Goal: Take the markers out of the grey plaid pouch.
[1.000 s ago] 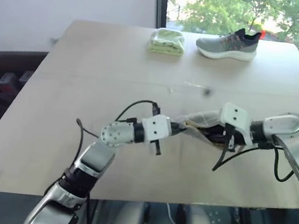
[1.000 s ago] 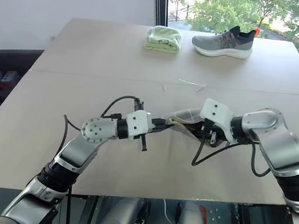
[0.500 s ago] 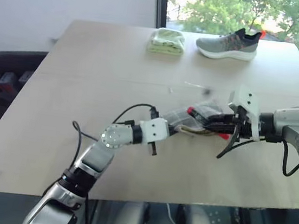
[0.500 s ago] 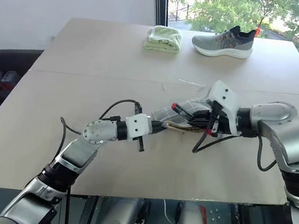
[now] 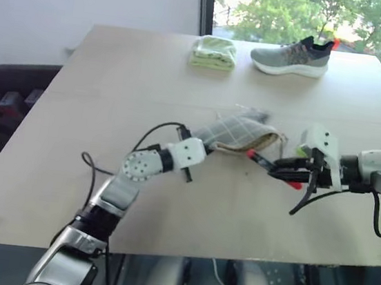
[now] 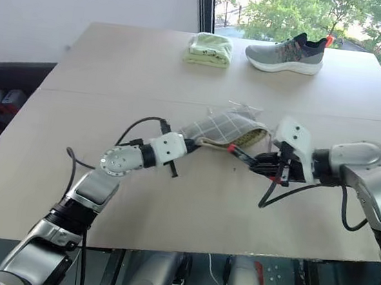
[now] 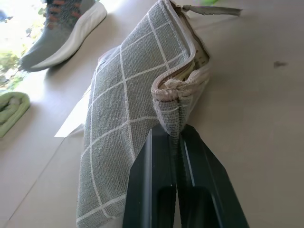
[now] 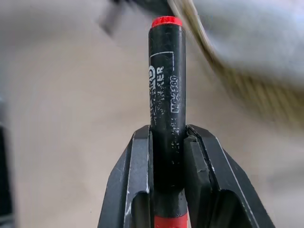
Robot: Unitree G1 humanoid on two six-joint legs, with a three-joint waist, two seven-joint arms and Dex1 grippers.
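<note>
The grey plaid pouch lies at mid-table with its zipper mouth gaping toward the right. My left gripper is shut on the pouch's near-left corner; in the left wrist view the fingers pinch the seam end of the pouch. My right gripper is shut on a slim black marker with red ends, held clear of the pouch mouth, just above the table. In the right wrist view the marker stands up between the fingers. A small yellow-green bit shows behind the right hand.
A folded light-green cloth and a grey sneaker sit at the far edge of the wooden table. A pale sheet lies under the pouch. The table's near edge runs just below both arms.
The right gripper has drawn the black marker out of the pouch and moved right. The left gripper has carried the pouch's corner farther from me and to the left.
</note>
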